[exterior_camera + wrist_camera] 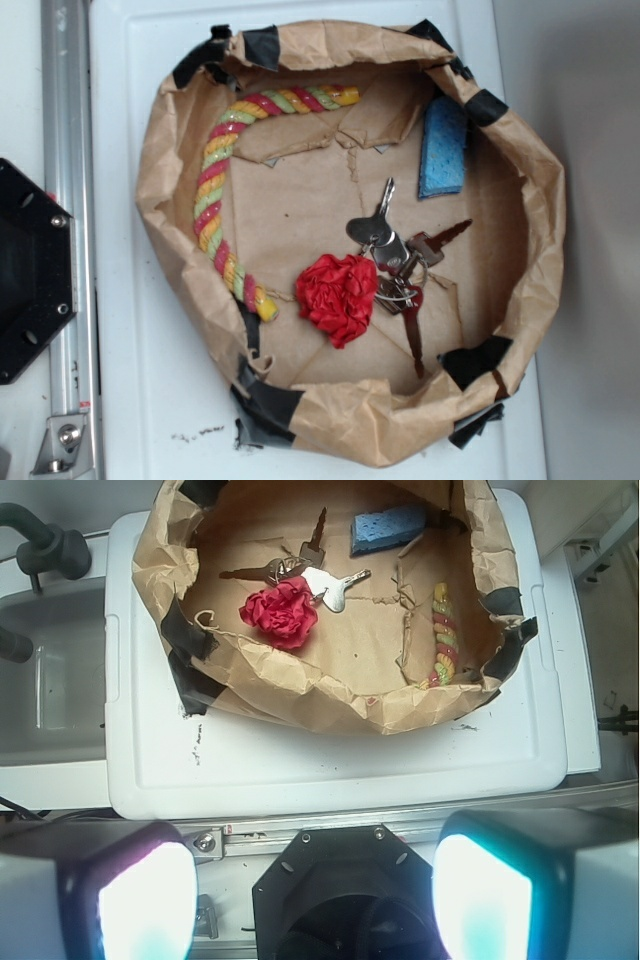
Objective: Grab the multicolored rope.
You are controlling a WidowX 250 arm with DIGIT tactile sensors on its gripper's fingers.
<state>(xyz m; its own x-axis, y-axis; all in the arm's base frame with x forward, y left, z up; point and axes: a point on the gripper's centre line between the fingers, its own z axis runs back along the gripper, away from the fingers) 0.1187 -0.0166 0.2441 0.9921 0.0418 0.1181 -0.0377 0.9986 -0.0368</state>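
The white surface (150,400) carries a wide basket of crumpled brown paper (330,420), its rim patched with black tape at several spots. In the exterior view the multicolored rope (215,185) lies inside the basket, curving along the wall from about twelve o'clock, round through nine, down to about seven o'clock, with a yellow tip at each end. Its red, yellow and light green strands twist together, and it rests against the paper wall. In the wrist view only part of it (443,645) shows, over by the basket's three o'clock side.

A blue sponge (443,147) leans at the basket's two o'clock wall, well apart from the rope. Near the middle lies a red wrinkled wad (338,296), and touching it on its three o'clock side is a bunch of keys (395,255), silver and dark ones fanned out.

The claw (315,900) hangs outside the basket, at six o'clock in the wrist view; its two fingers (145,900) stand spread wide, holding nothing.
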